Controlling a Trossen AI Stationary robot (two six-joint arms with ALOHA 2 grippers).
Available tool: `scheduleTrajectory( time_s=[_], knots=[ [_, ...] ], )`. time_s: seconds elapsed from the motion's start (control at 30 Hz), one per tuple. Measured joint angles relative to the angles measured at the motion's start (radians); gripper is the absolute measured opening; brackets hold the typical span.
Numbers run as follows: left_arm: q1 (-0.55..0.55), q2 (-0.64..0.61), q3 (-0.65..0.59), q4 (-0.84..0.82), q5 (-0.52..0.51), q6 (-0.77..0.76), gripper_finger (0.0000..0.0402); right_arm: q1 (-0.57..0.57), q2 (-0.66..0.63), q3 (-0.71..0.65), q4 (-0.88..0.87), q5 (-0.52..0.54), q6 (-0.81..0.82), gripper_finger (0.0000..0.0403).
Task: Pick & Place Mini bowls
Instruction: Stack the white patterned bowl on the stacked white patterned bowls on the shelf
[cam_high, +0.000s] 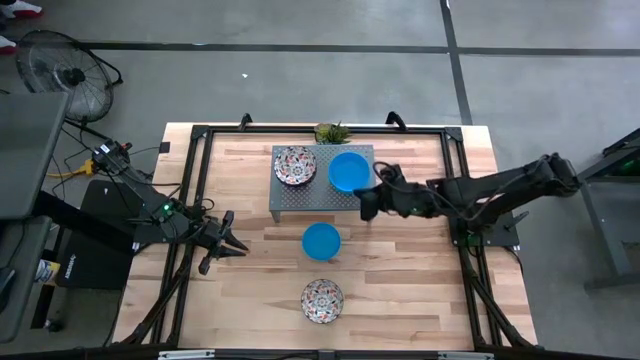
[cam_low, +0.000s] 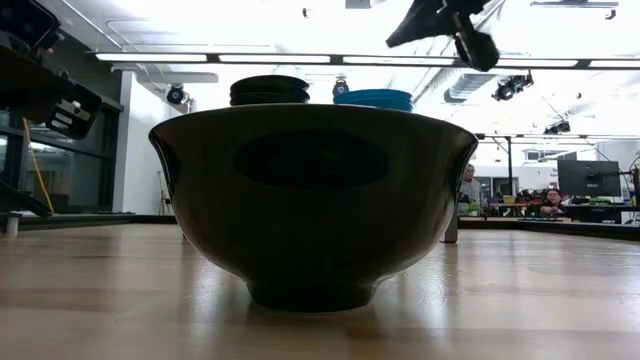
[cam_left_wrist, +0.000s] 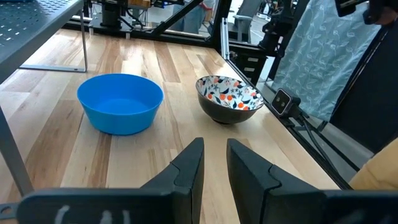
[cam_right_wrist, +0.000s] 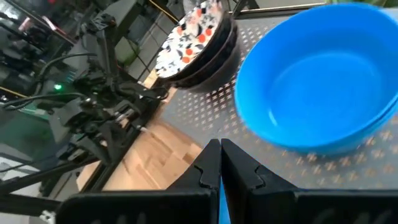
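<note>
With my right end effector (cam_high: 367, 205) pinched shut and empty just beside the blue bowl stack (cam_high: 348, 171) on the grey rack (cam_high: 285, 200), and the left end effector (cam_high: 222, 243) narrowly parted with nothing between its fingers, I judge I must open it before straddling that rim squarely.

Two bowls stand singly on the wooden table (cam_high: 250, 290) — one blue bowl (cam_high: 321, 241) and one floral bowl (cam_high: 322, 300); on the grey perforated stand (cam_high: 300, 200) there are two stacks — a floral stack (cam_high: 295, 165) of perhaps three, a blue stack (cam_high: 349, 171) of uncertain number; two robot arms; one small plant (cam_high: 332, 132).
</note>
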Motion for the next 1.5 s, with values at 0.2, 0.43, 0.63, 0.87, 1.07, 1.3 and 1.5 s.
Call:
scheduleTrajectory(
  time_s=[0.2,0.43,0.63,0.87,1.07,1.3,1.5],
  knots=[
    [0.000,0.000,0.000,-0.001,0.001,0.000,0.0066,0.107,0.000,0.000,0.027,0.086,0.024,0.0000],
    [0.000,0.000,0.000,-0.008,0.002,-0.037,0.0066,0.219,0.011,0.024,0.043,0.139,-0.003,0.0000],
    [0.000,0.000,0.000,-0.025,-0.019,-0.100,0.0066,0.300,0.094,0.143,-0.080,0.137,-0.039,0.0000],
    [0.000,0.000,0.000,-0.024,-0.089,-0.199,0.0066,0.348,0.261,0.305,-0.289,-0.037,0.076,0.0000],
    [0.000,0.000,0.000,-0.023,-0.129,-0.243,0.0066,0.374,0.410,0.413,-0.367,-0.202,0.205,0.0000],
    [0.000,0.003,0.000,-0.038,-0.133,-0.238,0.0066,0.379,0.545,0.506,-0.367,-0.316,0.285,0.0000],
    [0.000,0.061,0.000,-0.038,-0.151,-0.236,0.0066,0.385,0.593,0.526,-0.338,-0.343,0.357,0.0000]
  ],
)
